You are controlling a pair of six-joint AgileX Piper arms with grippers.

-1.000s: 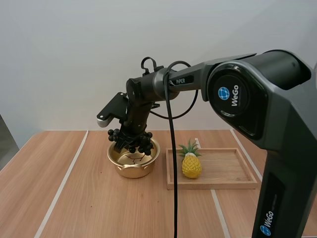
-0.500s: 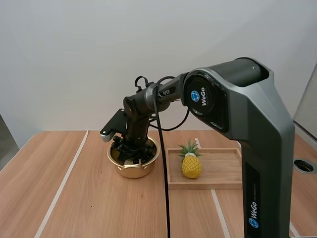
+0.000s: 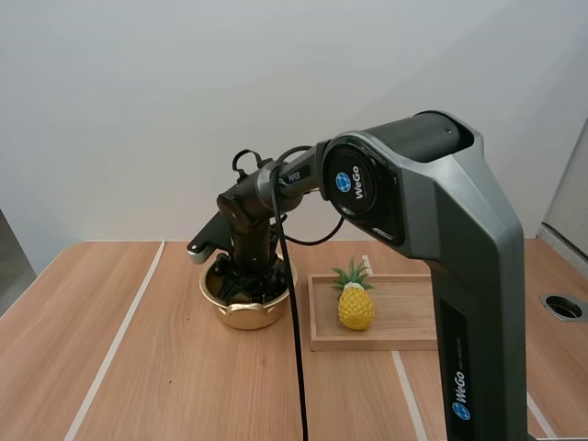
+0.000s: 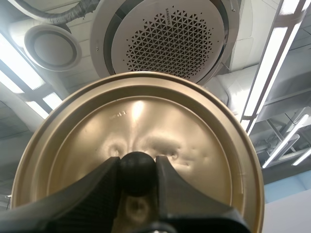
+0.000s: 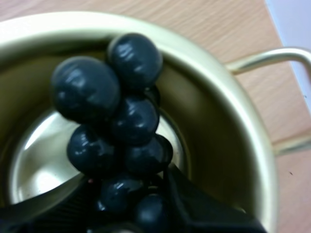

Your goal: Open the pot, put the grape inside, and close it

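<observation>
Black grapes [image 5: 121,126] in the pot [image 5: 228,145] hide right gripper [image 5: 131,208] tips.

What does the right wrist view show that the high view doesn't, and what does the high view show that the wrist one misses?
Right wrist view: the right gripper pinching the bunch of grapes inside the pot, over its shiny floor, with a pot handle close up. High view: the wooden tray beside the pot with a toy pineapple on it, and the right arm reaching down into the pot. Both: the open gold pot on the wooden table.
</observation>
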